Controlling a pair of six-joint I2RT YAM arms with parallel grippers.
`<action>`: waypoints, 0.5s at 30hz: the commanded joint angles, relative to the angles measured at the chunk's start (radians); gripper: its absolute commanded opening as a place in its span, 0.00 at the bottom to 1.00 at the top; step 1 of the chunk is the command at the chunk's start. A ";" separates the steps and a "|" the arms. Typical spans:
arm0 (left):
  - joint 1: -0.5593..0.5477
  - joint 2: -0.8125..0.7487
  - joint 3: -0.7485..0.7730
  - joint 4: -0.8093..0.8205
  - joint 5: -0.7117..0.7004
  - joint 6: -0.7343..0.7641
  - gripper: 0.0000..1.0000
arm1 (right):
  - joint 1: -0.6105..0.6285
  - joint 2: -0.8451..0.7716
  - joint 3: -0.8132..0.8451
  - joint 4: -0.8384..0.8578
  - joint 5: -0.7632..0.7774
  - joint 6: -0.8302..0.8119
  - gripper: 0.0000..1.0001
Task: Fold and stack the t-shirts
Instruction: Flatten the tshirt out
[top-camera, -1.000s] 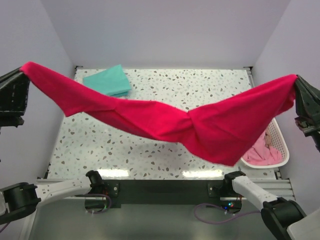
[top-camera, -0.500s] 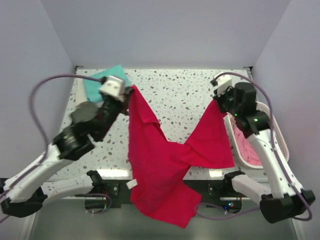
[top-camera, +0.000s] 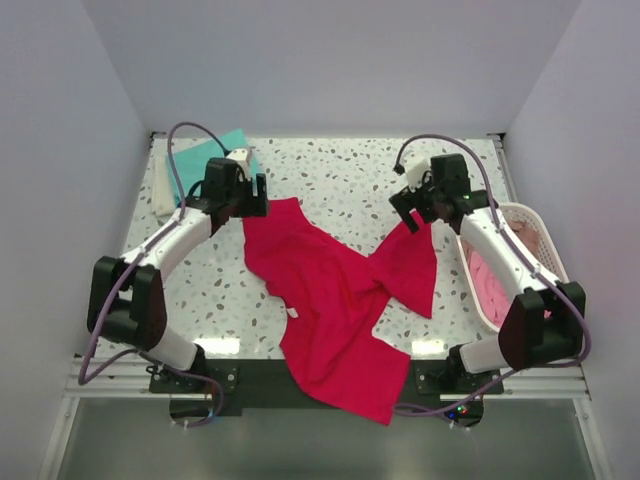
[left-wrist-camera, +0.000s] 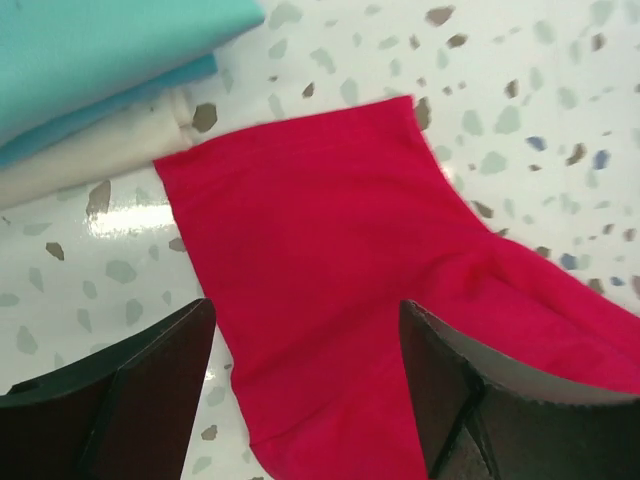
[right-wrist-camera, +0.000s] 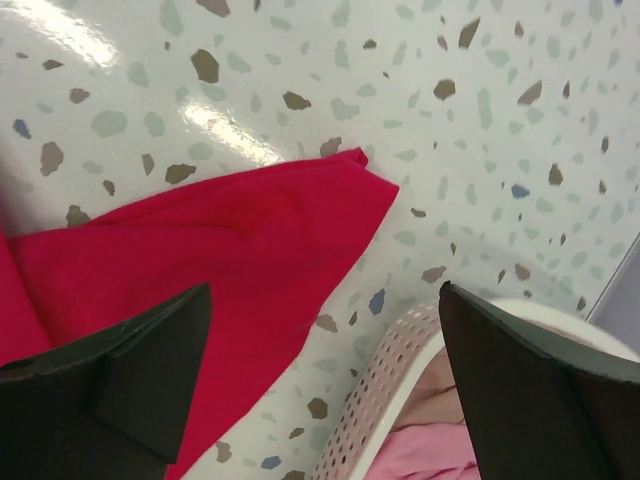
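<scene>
At the near edge, the lower part of the crimson t-shirt (top-camera: 330, 290) hangs off the counter (top-camera: 340, 180). The rest lies rumpled on the speckled top, with a twist across the middle where the right-hand flap crosses the body. A small white neck label (top-camera: 293, 312) shows just left of the centre.

Farther back, each far corner of the shirt lies flat under an arm. The left end effector (left-wrist-camera: 305, 320) hovers over the left corner with its jaws apart and nothing between them. The right end effector (right-wrist-camera: 325, 300) is likewise wide open and empty above the pointed right corner.

The cloth looks light, limp and thin. I judge it will sag and twist wherever it is unsupported, and the overhanging part could drag it towards the near edge. Cotton should not slip in the pads and it is not fragile, so a firm pinch is safe. The two flat far corners look like the best holds. Each is a clean edge, easy to pinch.

Beyond the left corner, a folded teal t-shirt (left-wrist-camera: 100, 40) lies on a cream t-shirt (left-wrist-camera: 90, 155), just beside the red edge. On the right, the white mesh basket (right-wrist-camera: 390, 400) holds pink t-shirts (top-camera: 490, 280).
</scene>
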 joint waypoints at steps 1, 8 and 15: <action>-0.002 -0.170 0.084 -0.020 0.068 0.015 0.79 | -0.002 -0.094 0.060 -0.137 -0.170 -0.204 0.99; -0.057 -0.375 -0.173 -0.139 0.261 -0.072 0.76 | 0.055 -0.078 -0.036 -0.458 -0.434 -0.426 0.72; -0.280 -0.428 -0.352 -0.053 0.204 -0.233 0.71 | 0.144 -0.106 -0.236 -0.371 -0.281 -0.298 0.70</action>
